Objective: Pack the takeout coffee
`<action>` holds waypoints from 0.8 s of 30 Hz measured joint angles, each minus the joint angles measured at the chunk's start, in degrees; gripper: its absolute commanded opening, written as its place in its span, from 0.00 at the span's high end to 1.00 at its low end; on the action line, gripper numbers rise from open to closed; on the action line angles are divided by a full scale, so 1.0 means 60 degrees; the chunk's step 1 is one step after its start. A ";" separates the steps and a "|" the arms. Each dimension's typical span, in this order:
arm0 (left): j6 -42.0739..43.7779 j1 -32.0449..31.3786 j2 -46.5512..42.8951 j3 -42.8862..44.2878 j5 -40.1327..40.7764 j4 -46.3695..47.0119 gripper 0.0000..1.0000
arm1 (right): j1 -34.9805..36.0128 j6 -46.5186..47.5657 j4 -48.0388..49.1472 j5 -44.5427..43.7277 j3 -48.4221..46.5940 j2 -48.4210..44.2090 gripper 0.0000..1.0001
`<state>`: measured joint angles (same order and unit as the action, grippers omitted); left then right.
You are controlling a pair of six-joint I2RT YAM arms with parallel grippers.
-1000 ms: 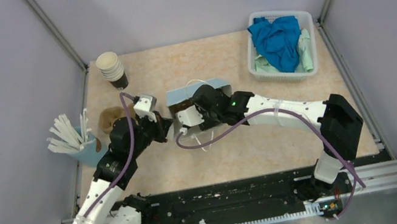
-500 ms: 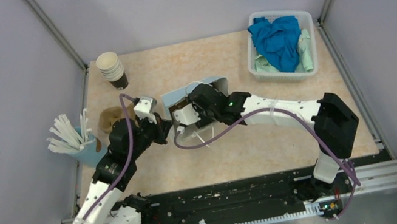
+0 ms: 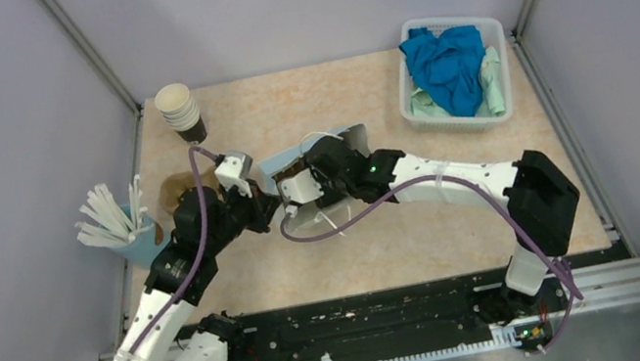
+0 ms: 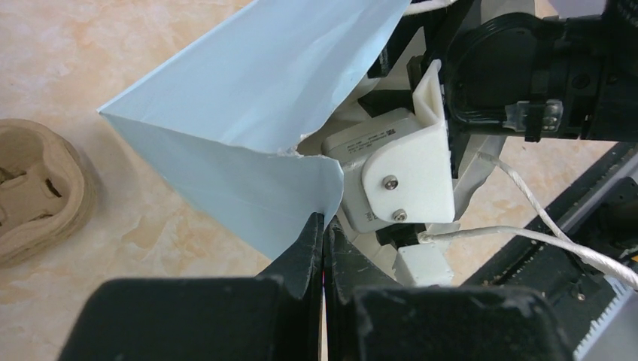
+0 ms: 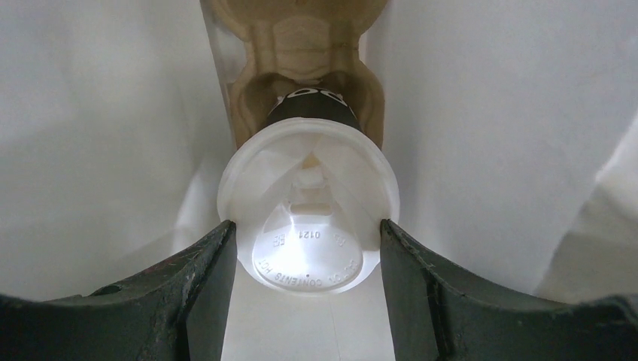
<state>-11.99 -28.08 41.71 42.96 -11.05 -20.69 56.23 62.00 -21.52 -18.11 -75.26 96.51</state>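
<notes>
The takeout coffee (image 5: pixel 308 203), a dark cup under a round white lid, stands in a tan pulp carrier (image 5: pixel 301 45) inside a light blue paper bag (image 3: pixel 333 134). In the right wrist view my right gripper (image 5: pixel 307 229) reaches into the bag. Its fingers (image 5: pixel 207 278) press the lid's rim from both sides, so it is shut on the coffee. My left gripper (image 4: pixel 324 222) is shut on the bag's torn left edge (image 4: pixel 308 173) and holds the mouth open. From above, the bag and my right wrist hide the cup.
A stack of lidless cups (image 3: pixel 179 109) stands at the back left. Spare pulp carriers (image 3: pixel 179 190) lie left of the bag, beside a blue holder of white sticks (image 3: pixel 109 218). A white basket of blue cloth (image 3: pixel 453 68) sits at the back right.
The bag's mouth and my right gripper have shifted slightly to the left. Both grips stay as they were.
</notes>
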 measured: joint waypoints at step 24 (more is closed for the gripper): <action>-0.0164 -0.0029 -0.0495 0.0226 -0.0299 -0.1188 1.00 | 0.0433 0.0120 -0.0164 -0.0004 0.0616 -0.0379 0.49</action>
<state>-12.97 -28.25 38.74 44.31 -12.84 -27.81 58.83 62.72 -22.50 -18.13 -71.57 94.24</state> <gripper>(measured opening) 0.006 0.625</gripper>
